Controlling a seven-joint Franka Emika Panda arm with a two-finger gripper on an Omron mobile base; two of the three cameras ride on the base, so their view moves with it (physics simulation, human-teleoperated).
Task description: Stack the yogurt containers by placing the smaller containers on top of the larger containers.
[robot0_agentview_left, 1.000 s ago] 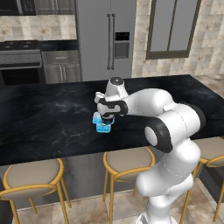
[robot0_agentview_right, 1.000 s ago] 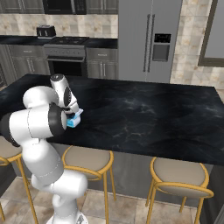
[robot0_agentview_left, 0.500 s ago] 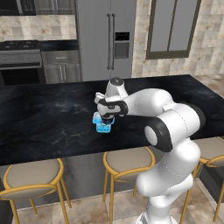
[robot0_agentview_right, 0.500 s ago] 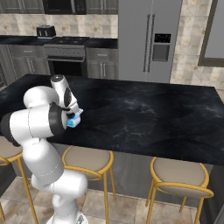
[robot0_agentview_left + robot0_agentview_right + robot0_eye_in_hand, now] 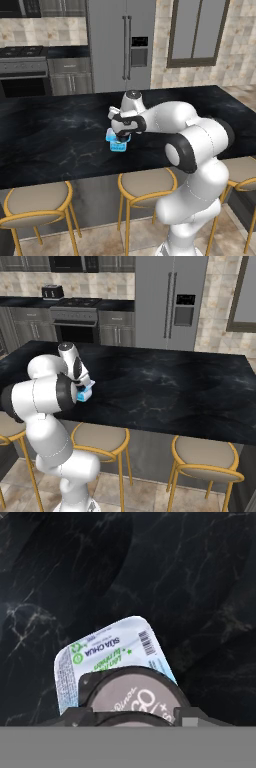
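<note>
I have the tool [image 5: 121, 136] low over the near part of the black marble desk [image 5: 60, 135], and right beneath it sits the light blue yogurt tub [image 5: 118, 143], standing flat on the stone. From the hand camera, a small round yogurt cup [image 5: 136, 698] with a dark body and a pale pinkish lid lies between me and the tub [image 5: 107, 657], covering its nearer half; the tub's printed foil top, with green lettering and a barcode, sticks out beyond the cup on the far side. The tool's two dark fingertips [image 5: 75, 717] sit at either flank of the cup, so I read it as clamped on the cup, though the tips are mostly cut off and actual contact is hard to confirm. Whether the cup already rests on the tub's lid or hangs just above it, I cannot tell. In the right base camera the tub [image 5: 85, 394] peeks out just beyond the arm's wrist. Metal-framed bar stools [image 5: 145, 182] line the desk's near edge, below the tool.
</note>
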